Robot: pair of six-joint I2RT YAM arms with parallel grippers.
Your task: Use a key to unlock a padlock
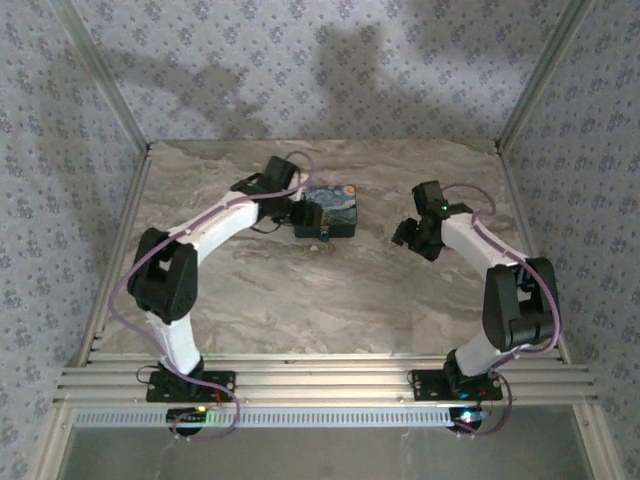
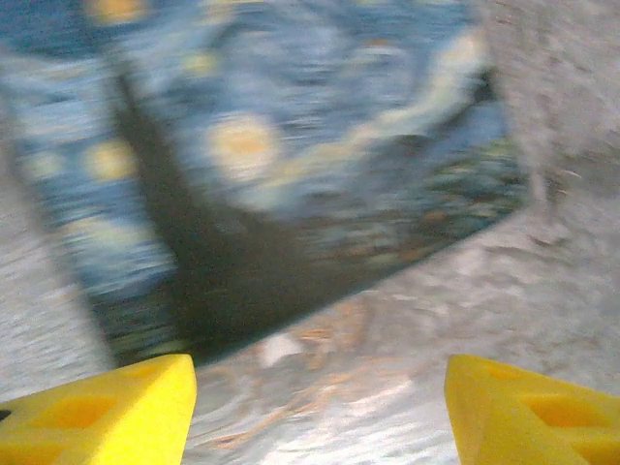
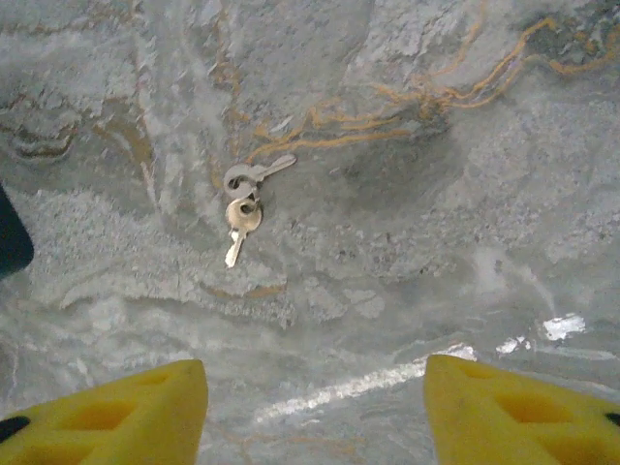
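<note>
The key lies on the marbled counter ahead of the released right tool; the left tool, also released, hovers by the swirl-painted box.

Painted box is coming out smeared and running off the top edge, and from above the left arm is covering its left end.

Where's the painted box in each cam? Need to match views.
Top external: box at centre, on the far half of the table.
Left wrist: box across the upper part, blurred.
Right wrist: dark blue shape at the left edge, possibly the box's corner; cannot tell.
Shared landmark: the marbled, orange-veined table.
</note>
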